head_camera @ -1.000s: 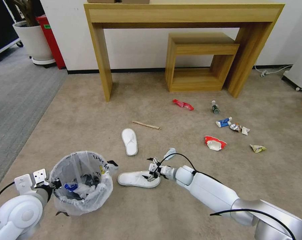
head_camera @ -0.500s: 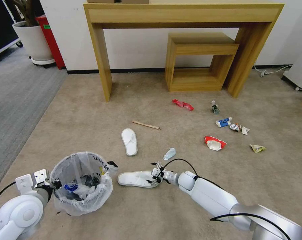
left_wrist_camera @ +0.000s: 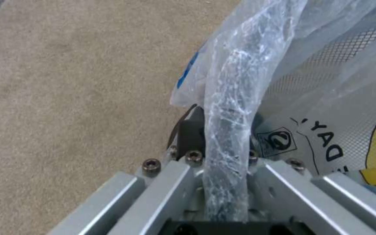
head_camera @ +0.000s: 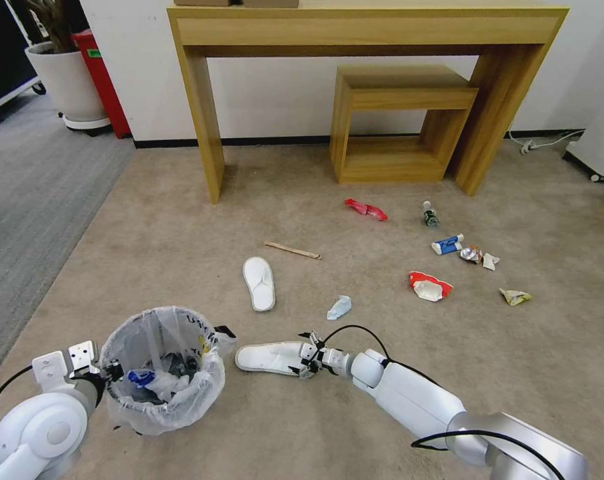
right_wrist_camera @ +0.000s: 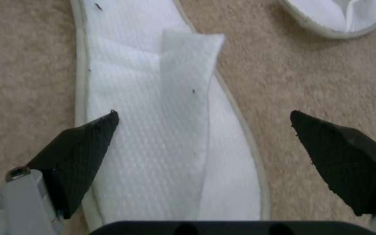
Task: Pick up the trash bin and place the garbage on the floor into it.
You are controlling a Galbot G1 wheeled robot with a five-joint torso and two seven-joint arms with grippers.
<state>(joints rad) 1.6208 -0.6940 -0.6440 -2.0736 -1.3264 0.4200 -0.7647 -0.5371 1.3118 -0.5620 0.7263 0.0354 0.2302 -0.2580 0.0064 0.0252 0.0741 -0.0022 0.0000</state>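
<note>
My right gripper (right_wrist_camera: 203, 143), black fingers (right_wrist_camera: 81, 143) spread, straddles a flat white fabric slipper (right_wrist_camera: 153, 130); my left gripper (left_wrist_camera: 227, 182) pinches the pale, clear-bag-lined round trash bin (head_camera: 162, 370) by its rim. Step in hand, I judge: grasping. Next, I must close squarely.

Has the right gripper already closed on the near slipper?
No: in the right wrist view the right gripper is open, its fingers spread either side of the slipper, which lies flat on the carpet.
</note>
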